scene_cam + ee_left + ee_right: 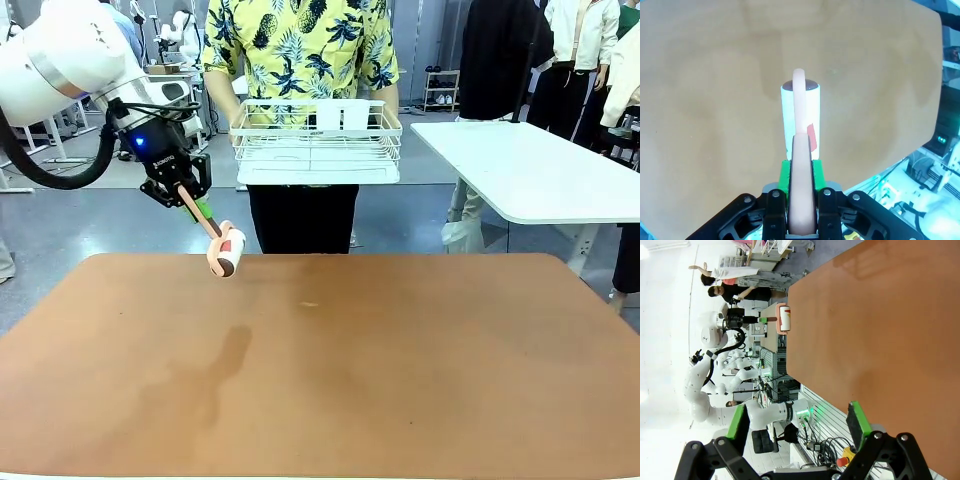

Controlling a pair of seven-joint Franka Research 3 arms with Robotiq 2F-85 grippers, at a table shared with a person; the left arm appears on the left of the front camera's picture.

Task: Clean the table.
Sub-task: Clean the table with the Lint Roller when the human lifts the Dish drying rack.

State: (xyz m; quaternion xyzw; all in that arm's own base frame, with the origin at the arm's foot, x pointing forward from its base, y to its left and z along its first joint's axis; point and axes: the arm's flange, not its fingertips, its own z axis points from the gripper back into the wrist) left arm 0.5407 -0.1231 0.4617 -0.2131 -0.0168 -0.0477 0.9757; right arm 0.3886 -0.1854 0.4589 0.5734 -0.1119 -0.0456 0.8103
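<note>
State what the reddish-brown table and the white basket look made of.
Reddish-brown table: probably laminate or coated board; it is smooth and matte, with no grain visible. White rectangular basket: likely coated metal wire, as it is thin rods in an open grid.

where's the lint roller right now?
Front view: the lint roller is held by its handle in the left end effector, its head at the table's far-left edge, just left of the person holding a white wire basket.
</note>
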